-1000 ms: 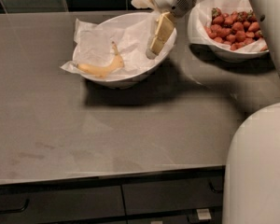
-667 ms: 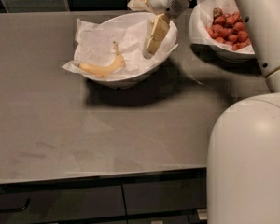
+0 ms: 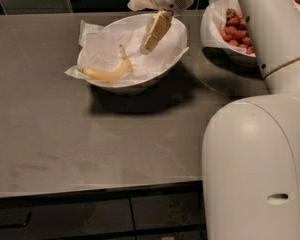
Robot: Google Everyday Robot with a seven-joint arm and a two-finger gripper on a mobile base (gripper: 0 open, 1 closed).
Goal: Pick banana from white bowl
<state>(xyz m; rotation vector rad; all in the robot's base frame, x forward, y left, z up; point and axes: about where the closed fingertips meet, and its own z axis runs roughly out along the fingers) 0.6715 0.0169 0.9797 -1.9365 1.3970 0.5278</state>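
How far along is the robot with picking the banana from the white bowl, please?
Done: the gripper is above the right half of the white bowl. In hand: the approach; the banana lies untouched on the paper at the left. Left: reaching it, grasping and lifting it out.

The table (image 3: 90, 149) is a smooth grey surface with a dull sheen. Crumpled matt paper (image 3: 106, 44) lines the smooth white bowl (image 3: 135, 88). The banana (image 3: 110, 73) has matt, slightly browned skin. The gripper (image 3: 151, 36), over the bowl's far right side, looks like smooth cream plastic. The robot's body (image 3: 255, 159), near right, is satin white plastic.
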